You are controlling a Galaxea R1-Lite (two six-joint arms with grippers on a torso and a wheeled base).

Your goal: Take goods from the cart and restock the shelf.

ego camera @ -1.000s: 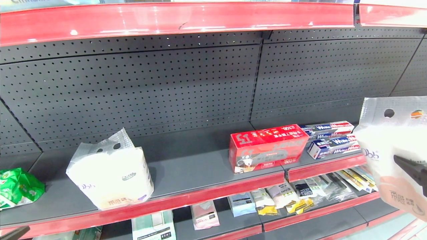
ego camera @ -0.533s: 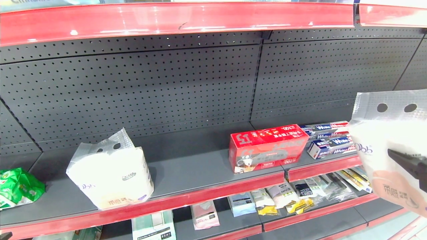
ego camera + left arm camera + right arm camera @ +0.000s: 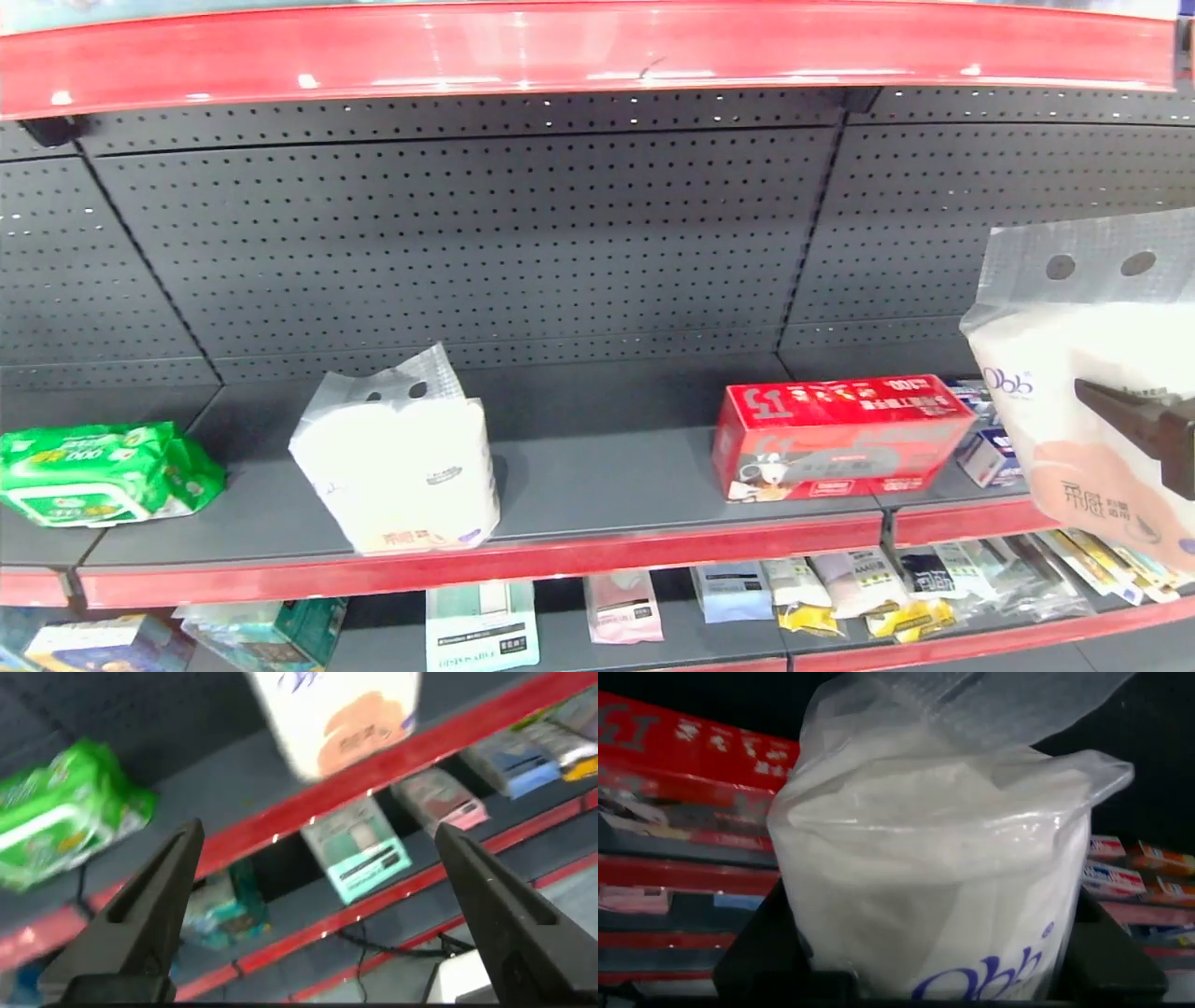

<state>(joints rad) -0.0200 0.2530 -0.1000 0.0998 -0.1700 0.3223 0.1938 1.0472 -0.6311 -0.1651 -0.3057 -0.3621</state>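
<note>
Grey red-edged shelf (image 3: 597, 485), left gripper (image 3: 318, 831) fingers spread wide before it: green wipes pack (image 3: 103, 471) at 9 o'clock, tissue pack (image 3: 397, 467) at 8, red box (image 3: 840, 434) at 4. At 3, right gripper (image 3: 934, 961) clamps a second tissue pack (image 3: 1092, 355), partly hiding toothpaste boxes (image 3: 985, 453).

White tissue pack (image 3: 1083, 345) hangs upright before shelf (image 3: 597, 467).

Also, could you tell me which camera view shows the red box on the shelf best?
The head view: the red box lies whole on the shelf, along its front edge. The right wrist view catches just part of it behind the held tissue pack. The left wrist view faces the green pack instead.
</note>
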